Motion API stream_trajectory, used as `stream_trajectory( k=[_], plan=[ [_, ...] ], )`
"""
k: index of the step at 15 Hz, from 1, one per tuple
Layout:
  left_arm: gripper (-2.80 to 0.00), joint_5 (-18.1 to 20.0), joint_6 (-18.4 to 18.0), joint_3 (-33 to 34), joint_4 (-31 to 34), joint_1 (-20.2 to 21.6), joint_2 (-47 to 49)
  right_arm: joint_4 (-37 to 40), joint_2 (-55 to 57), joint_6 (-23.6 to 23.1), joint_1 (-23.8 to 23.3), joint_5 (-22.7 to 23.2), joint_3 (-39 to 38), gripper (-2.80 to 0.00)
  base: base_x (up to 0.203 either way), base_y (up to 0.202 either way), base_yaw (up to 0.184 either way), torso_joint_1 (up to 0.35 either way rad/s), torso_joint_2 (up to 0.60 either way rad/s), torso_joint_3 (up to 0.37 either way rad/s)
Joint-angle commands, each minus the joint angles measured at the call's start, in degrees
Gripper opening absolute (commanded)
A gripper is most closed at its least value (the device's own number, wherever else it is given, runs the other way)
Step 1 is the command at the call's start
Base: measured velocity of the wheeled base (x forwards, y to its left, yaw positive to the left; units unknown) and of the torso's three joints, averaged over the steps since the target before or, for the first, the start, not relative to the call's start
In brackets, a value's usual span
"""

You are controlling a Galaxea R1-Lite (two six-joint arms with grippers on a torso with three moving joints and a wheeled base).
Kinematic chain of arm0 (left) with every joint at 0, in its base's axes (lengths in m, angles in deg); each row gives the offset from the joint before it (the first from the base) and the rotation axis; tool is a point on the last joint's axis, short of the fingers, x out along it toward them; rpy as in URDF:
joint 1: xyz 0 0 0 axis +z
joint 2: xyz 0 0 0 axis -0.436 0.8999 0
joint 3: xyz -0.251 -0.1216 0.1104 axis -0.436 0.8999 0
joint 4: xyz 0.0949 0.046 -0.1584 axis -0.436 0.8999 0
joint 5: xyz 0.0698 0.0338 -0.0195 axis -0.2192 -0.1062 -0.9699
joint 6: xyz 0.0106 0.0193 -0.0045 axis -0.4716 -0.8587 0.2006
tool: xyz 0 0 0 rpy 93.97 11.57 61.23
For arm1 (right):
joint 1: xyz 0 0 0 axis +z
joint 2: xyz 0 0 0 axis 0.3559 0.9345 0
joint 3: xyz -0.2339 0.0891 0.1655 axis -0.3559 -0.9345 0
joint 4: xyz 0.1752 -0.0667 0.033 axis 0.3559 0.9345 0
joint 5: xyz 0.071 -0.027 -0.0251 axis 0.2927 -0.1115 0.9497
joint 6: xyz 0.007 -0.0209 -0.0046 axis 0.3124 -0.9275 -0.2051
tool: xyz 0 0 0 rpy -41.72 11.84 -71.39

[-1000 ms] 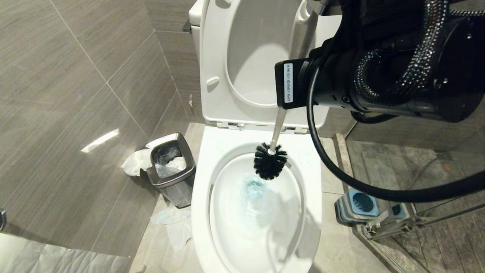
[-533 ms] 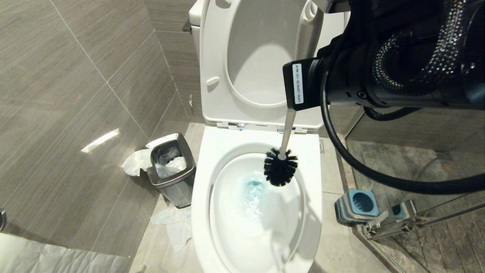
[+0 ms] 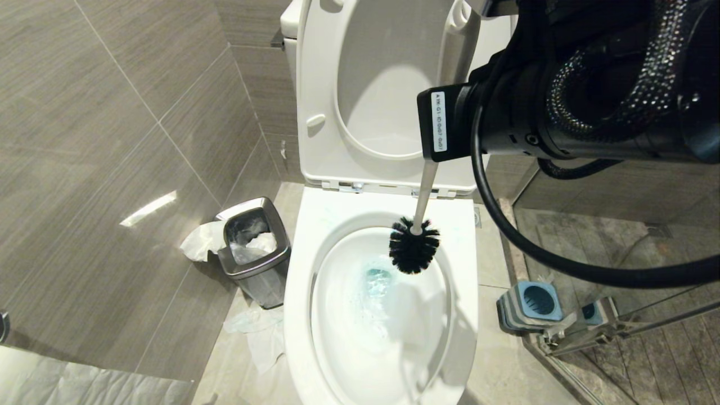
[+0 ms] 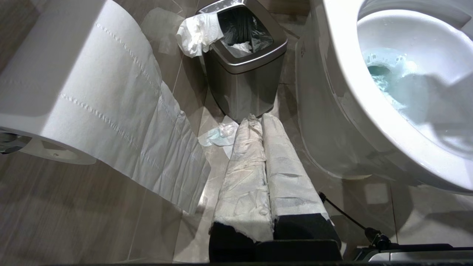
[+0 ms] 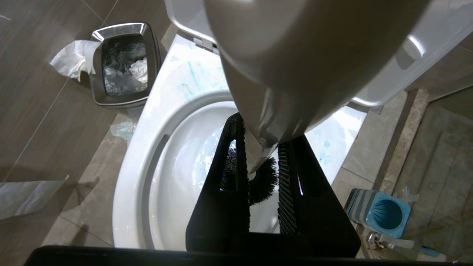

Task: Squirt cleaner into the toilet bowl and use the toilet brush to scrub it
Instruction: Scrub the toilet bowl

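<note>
The toilet brush [image 3: 414, 250] is held over the toilet bowl [image 3: 315, 315] by the right gripper [image 5: 264, 162], whose two black fingers are clamped on the pale handle. The brush is tilted, and its dark bristle head is seen at the back right of the basin, near the inner wall and above the water. Whether the bristles touch the porcelain cannot be told. The water is tinted turquoise by the cleaner [image 3: 378, 278], and faint blue streaks are seen on the rim behind the basin. Seat and lid are raised. The blue-and-grey brush holder [image 3: 531, 306] is stood empty on the floor to the right of the toilet. A steel waste bin [image 3: 256, 247], with paper spilling from it, is placed on the left. The left gripper [image 4: 260, 122], its fingers wrapped in white paper and pressed together, is parked low beside the bowl, near a toilet roll [image 4: 74, 96].
</note>
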Motion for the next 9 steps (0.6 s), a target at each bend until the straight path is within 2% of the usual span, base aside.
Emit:
stream_trajectory(
  k=[1, 9],
  plan=[
    [-2.8, -0.01, 0.04, 0.18, 0.0, 0.0, 0.0, 0.14, 0.12, 0.36, 0.11, -0.28, 0.04, -2.8, 0.0, 0.0, 0.0, 0.0, 0.0, 0.0],
    [-2.8, -0.01, 0.04, 0.18, 0.0, 0.0, 0.0, 0.06, 0.55, 1.41, 0.64, -0.28, 0.74, -2.8, 0.0, 0.0, 0.0, 0.0, 0.0, 0.0]
  ],
)
